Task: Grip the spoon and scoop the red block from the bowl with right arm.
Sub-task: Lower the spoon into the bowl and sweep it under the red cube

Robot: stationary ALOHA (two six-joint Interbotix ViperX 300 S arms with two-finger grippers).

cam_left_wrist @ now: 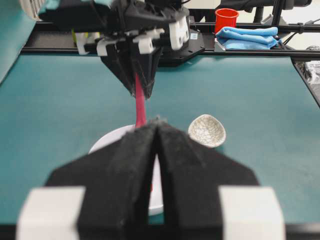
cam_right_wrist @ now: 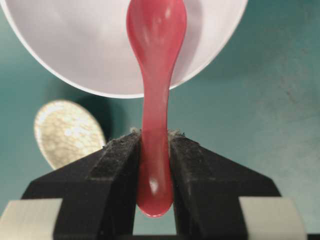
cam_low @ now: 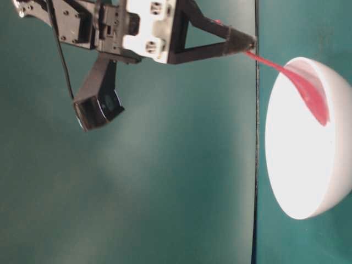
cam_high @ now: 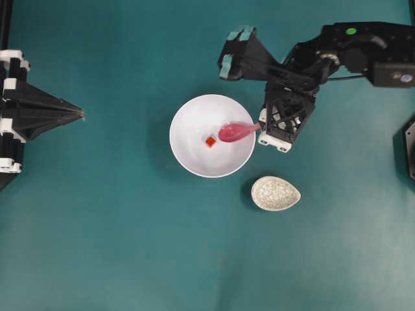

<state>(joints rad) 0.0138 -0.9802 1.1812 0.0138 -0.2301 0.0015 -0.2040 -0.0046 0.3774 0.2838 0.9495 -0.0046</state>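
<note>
Right gripper (cam_right_wrist: 154,150) clamps the pink spoon (cam_high: 235,132) by its handle; scoop reaches over the rim into the white bowl (cam_high: 194,159), just beside the red block (cam_high: 211,141) on the bowl's floor. Left gripper (cam_high: 81,115) closed, empty, well apart. Speckled dish (cam_high: 276,193) sits on teal counter (cam_high: 97,246) nr bowl.

You're at a robot lab bench: teal-covered surface (cam_high: 97,246), black metal frame rail (cam_left_wrist: 240,50) at the far edge, two black arms with wrist cameras, red cup (cam_left_wrist: 226,20) and blue cloth (cam_left_wrist: 247,36) parked behind.
</note>
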